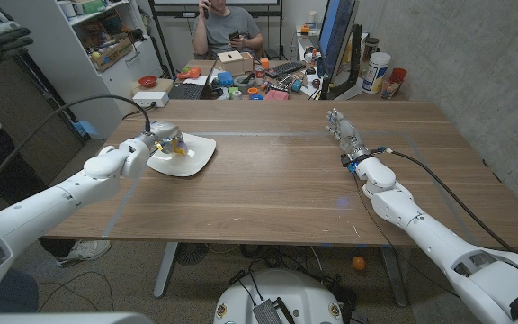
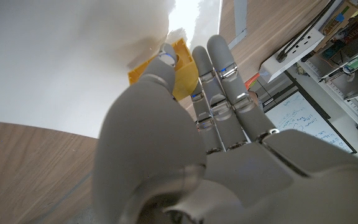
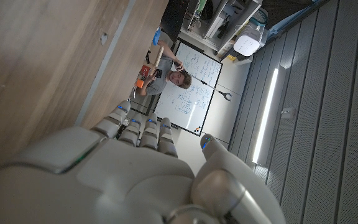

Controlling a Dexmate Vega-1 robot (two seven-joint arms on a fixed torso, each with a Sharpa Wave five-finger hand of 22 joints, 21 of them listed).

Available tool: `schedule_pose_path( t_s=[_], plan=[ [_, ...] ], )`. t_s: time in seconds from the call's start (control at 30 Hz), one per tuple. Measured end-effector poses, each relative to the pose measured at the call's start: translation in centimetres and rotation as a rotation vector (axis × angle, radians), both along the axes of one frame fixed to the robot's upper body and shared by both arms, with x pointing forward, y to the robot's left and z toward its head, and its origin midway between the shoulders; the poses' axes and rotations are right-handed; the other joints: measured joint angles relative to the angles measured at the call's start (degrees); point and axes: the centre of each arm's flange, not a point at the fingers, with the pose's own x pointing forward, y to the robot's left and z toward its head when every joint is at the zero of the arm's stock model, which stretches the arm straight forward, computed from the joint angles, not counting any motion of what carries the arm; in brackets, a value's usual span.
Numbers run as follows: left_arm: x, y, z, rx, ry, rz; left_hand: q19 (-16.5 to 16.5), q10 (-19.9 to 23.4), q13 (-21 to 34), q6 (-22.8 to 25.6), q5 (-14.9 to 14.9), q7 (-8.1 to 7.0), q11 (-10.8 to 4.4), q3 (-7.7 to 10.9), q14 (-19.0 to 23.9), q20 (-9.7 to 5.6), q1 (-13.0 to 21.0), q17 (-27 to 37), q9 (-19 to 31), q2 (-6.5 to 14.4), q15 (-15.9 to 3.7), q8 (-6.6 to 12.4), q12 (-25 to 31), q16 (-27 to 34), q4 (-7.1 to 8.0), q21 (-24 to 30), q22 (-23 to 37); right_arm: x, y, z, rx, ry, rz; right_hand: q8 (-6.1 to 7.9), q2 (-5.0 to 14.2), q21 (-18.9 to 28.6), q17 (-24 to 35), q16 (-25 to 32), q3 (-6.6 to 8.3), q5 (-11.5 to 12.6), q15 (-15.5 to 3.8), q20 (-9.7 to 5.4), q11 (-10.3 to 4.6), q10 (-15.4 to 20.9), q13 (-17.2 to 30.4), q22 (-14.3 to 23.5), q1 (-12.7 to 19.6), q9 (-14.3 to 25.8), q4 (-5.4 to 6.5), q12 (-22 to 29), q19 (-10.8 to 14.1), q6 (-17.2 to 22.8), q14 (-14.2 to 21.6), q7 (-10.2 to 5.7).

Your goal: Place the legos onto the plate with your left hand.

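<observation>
Head view showed my left robot hand (image 1: 162, 139) over the white plate (image 1: 198, 157), gripping a yellow lego (image 2: 180, 65) I had yet to release, while my right robot hand (image 1: 342, 129) waited empty, fingers apart.

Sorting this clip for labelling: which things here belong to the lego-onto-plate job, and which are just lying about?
Job:
- left hand, over the plate, holding the yellow lego
- yellow lego
- white plate

Lying about:
- right hand, waiting on the table's far right, holding nothing
- cluttered desk behind the table, person sitting at it
- shelf at the far left
</observation>
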Motion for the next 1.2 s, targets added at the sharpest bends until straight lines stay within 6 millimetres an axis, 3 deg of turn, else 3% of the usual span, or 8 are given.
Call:
schedule_pose_path(
  t_s=[0.6, 0.8, 0.97, 1.07, 1.1, 1.13, 1.2],
  plan=[
    [1.0, 0.2, -0.5, -0.041, 0.042, -0.008, -1.2, 0.0, 0.0, 0.4, 0.2, -0.39, -0.60, 0.16, 0.0, 0.29, 0.0, -0.4, 0.2, 0.0, -0.10, -1.09, -1.5, -2.1, -0.16, 0.4, -0.3, 0.4, 0.1, 0.3, 0.000, 0.003, -0.003, 0.00, 0.00, 0.0, 0.0, 0.0, -0.16, 0.0, 0.00, 0.00, 0.00, 0.0, 0.0, 0.0, 0.0, 0.1, -0.16, 0.0, 0.0, 0.0, 0.0, 0.00],
    [1.2, 0.2, -0.5, -0.038, 0.062, -0.001, -2.3, -0.4, 0.4, -1.9, 0.2, 1.90, -1.26, -0.04, -0.8, 0.60, -1.1, -1.4, 0.0, 1.2, -0.93, -2.53, -3.8, -3.8, 0.04, 0.4, -0.3, 0.5, 0.2, 0.3, 0.000, 0.005, -0.004, 0.00, 0.00, 0.0, 0.0, 0.0, -0.16, 0.0, 0.00, 0.00, 0.00, 0.0, 0.0, 0.0, 0.0, 0.2, -0.16, 0.0, 0.0, 0.0, 0.0, 0.00],
    [1.3, 0.2, -0.5, -0.035, 0.071, 0.004, -2.3, -0.5, 3.1, -4.2, -0.2, 2.25, -1.33, -2.44, -1.0, 0.60, -1.9, -3.7, -0.5, 1.7, -1.13, -2.69, -5.6, -5.7, 2.44, 0.4, -0.3, 0.6, 0.2, 0.2, 0.001, 0.007, -0.005, 0.00, 0.00, 0.0, 0.0, 0.0, -0.16, 0.0, 0.00, 0.00, 0.00, 0.0, 0.0, 0.0, 0.0, 0.2, -0.16, 0.0, 0.0, 0.0, 0.0, 0.00],
    [1.4, 0.2, -0.4, -0.032, 0.077, 0.013, -1.9, -0.3, 3.1, -6.0, -0.3, 1.83, -1.10, -3.67, 0.2, 0.52, -8.4, -5.5, -0.9, 2.5, -2.74, -2.87, -6.9, -7.0, 3.68, 0.3, -0.5, 0.7, 0.2, 0.3, 0.001, 0.007, -0.005, 0.00, 0.00, 0.0, 0.0, 0.0, -0.16, 0.0, 0.00, 0.00, 0.00, 0.0, 0.0, 0.0, 0.0, 0.2, -0.16, 0.0, 0.0, 0.0, 0.0, 0.00],
    [1.4, 0.2, -0.4, -0.031, 0.080, 0.015, -1.7, 0.3, 2.6, -6.7, -0.3, 1.78, -1.27, -3.44, 0.0, 0.49, -10.0, -6.0, -0.9, 2.2, -3.05, -2.91, -7.3, -7.4, 4.71, 0.0, -0.5, 0.7, 0.2, 0.3, 0.002, 0.006, -0.005, 0.00, 0.00, 0.0, 0.0, 0.0, -0.16, 0.0, 0.00, 0.00, 0.00, 0.0, 0.0, 0.0, 0.0, 0.2, -0.16, 0.0, 0.0, 0.0, 0.0, 0.00],
    [1.4, 0.2, -0.4, -0.030, 0.082, 0.017, -1.7, 0.7, 2.0, -7.8, -0.3, 1.61, -1.67, -2.82, -0.4, 0.49, -11.5, -6.6, -1.1, 1.7, -2.92, -3.10, -8.0, -7.9, 6.23, -0.3, -0.6, 0.7, 0.2, 0.3, 0.002, 0.006, -0.005, 0.00, 0.00, 0.0, 0.0, 0.0, -0.16, 0.0, 0.00, 0.00, 0.00, 0.0, 0.0, 0.0, 0.0, 0.2, -0.16, 0.0, 0.0, 0.0, 0.0, 0.00],
    [1.4, 0.1, -0.3, -0.028, 0.086, 0.019, -1.7, 1.8, 1.1, -9.8, -0.3, 1.19, -3.69, -3.06, -1.6, 0.49, -14.1, -7.5, -1.4, 1.2, -2.21, -3.23, -9.4, -8.9, 7.49, -0.9, -0.6, 0.7, 0.2, 0.3, 0.002, 0.006, -0.005, 0.00, 0.00, 0.0, 0.0, 0.0, -0.16, 0.0, 0.00, 0.00, 0.00, 0.0, 0.0, 0.0, 0.0, 0.2, -0.16, 0.0, 0.0, 0.0, 0.0, 0.00]
  ],
)
